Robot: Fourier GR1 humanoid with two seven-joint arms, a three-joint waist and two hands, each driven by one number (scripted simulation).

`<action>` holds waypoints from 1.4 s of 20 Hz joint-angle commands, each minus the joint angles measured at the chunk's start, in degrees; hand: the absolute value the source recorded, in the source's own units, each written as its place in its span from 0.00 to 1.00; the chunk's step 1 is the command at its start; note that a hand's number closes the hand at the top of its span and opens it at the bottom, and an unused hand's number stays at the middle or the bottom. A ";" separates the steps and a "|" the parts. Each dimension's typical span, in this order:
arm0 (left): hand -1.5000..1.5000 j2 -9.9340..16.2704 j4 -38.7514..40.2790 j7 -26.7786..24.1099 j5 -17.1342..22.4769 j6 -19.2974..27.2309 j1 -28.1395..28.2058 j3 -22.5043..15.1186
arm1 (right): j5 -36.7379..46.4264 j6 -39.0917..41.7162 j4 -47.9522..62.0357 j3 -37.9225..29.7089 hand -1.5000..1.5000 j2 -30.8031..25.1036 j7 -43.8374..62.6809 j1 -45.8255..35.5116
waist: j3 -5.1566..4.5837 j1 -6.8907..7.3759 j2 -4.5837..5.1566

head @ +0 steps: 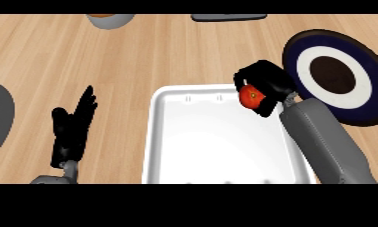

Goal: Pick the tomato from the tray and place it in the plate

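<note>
Pale wood worktop point(184, 51) throughout, ample room around; white tray point(221, 146) below and left of right hand point(266, 83); dark-rimmed plate point(325, 53) just to its right, near. Right hand curled round tomato point(253, 97) at tray's upper right corner. Tomato judged light, smooth, soft-skinned, bruisable; best cupped round its widest part. Left hand point(72, 126) resting with fingers straight, well left of tray.

The right hand point(267, 82) is seen with fingers curled round the tomato point(252, 97), its grey forearm angled up-left. The left hand point(72, 123) is held open, fingers up.
</note>
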 commanded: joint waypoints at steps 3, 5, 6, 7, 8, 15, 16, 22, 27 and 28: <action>0.50 -0.01 1.25 -1.47 -0.05 -0.35 0.78 0.49 | 2.83 -15.03 -8.26 -8.73 1.00 -1.68 13.80 6.87 | -0.10 0.22 -0.05; 0.50 0.32 0.71 0.26 -0.19 0.21 -0.10 1.03 | 1.74 -13.38 -18.30 -8.66 1.00 -1.28 16.64 10.58 | -0.13 -0.46 -0.46; 0.50 -0.20 -0.01 -2.12 0.06 -1.14 3.15 -0.24 | 1.14 -15.25 -19.77 -10.72 1.00 -1.39 17.37 10.99 | -0.12 0.52 -0.30; 0.50 0.06 -1.04 -0.50 -0.63 -0.66 1.74 -0.59 | 1.31 -18.52 -21.28 -12.12 1.00 -0.93 17.68 11.31 | -0.06 0.65 -0.21; 0.50 -0.90 0.94 -0.95 -0.48 0.15 0.76 -0.04 | 2.34 -18.67 -26.28 -11.70 1.00 -0.61 20.02 11.76 | -0.14 -0.45 -0.45; 0.50 0.01 -3.03 4.17 -1.27 -0.83 -1.24 -0.46 | 4.39 -15.07 -41.54 -18.25 1.00 -3.43 30.58 18.37 | -0.07 2.27 0.26; 0.50 -0.03 -1.94 2.19 -0.22 -2.04 -1.25 0.57 | 2.22 -14.20 -42.14 -20.79 1.00 -4.98 29.40 18.90 | -0.07 2.47 0.37; 0.50 -2.45 -1.59 1.55 -2.58 -2.23 -0.78 0.06 | 0.12 -16.39 -30.70 -26.82 1.00 -4.83 26.59 14.27 | -0.05 3.40 0.62; 0.50 -2.05 -2.55 3.05 -3.11 -3.11 -0.39 0.36 | -3.93 -15.70 -18.64 -32.80 1.00 -10.43 21.01 9.09 | -0.04 3.72 0.69; 0.50 -2.03 -4.95 3.20 -3.90 -3.05 1.38 0.22 | -1.59 -15.45 -19.30 -30.84 1.00 -8.98 23.22 9.14 | -0.05 3.65 0.63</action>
